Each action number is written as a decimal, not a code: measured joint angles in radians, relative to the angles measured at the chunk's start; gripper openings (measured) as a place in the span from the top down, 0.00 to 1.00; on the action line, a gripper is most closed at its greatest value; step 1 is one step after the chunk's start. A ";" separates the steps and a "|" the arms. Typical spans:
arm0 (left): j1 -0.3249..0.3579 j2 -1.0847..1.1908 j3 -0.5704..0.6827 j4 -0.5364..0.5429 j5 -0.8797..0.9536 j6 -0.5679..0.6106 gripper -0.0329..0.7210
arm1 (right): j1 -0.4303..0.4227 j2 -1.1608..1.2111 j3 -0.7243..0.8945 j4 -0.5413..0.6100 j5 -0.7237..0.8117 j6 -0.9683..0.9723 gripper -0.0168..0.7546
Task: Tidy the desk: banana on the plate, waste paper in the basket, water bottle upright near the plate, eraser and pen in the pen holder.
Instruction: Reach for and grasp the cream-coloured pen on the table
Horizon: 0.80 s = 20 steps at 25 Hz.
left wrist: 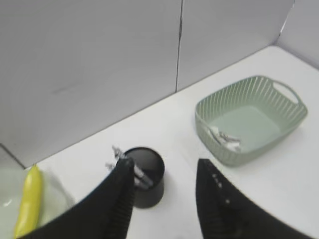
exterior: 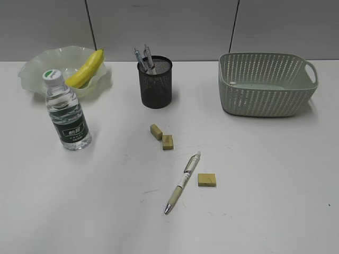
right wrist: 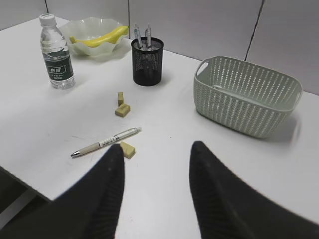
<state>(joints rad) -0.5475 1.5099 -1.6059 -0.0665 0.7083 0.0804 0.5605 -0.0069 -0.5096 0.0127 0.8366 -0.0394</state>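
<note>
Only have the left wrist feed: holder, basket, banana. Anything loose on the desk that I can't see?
Observer: Yes. A pen lies flat on the desk, in front of the pen holder.
Operator: Erasers?
Observer: Three are out. A lone eraser sits beside the pen, and an eraser pair lies close together nearer the holder.
Operator: Bottle?
Observer: The water bottle stands upright just in front of the plate.

wall: grey panels point(exterior: 159, 26), dark vertical seams | table point(exterior: 265, 185): plain white | light: even, soft shadows
</note>
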 joint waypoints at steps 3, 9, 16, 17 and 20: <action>0.000 -0.101 0.000 0.027 0.157 0.000 0.54 | 0.000 0.000 0.000 0.000 0.000 0.000 0.52; 0.000 -0.293 0.000 0.041 0.432 0.000 0.56 | 0.000 0.000 0.000 -0.001 0.000 0.000 0.52; 0.000 -0.565 0.117 0.048 0.503 -0.041 0.57 | 0.000 0.000 0.000 -0.001 0.000 0.000 0.52; 0.000 -0.625 0.164 0.048 0.504 -0.044 0.57 | 0.000 0.000 0.000 -0.001 0.000 0.000 0.52; -0.001 -0.772 0.331 0.049 0.506 -0.048 0.57 | 0.000 0.000 0.000 -0.004 0.000 0.000 0.52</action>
<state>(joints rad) -0.5484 0.7377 -1.2752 -0.0176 1.2142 0.0328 0.5605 -0.0069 -0.5096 0.0087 0.8366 -0.0394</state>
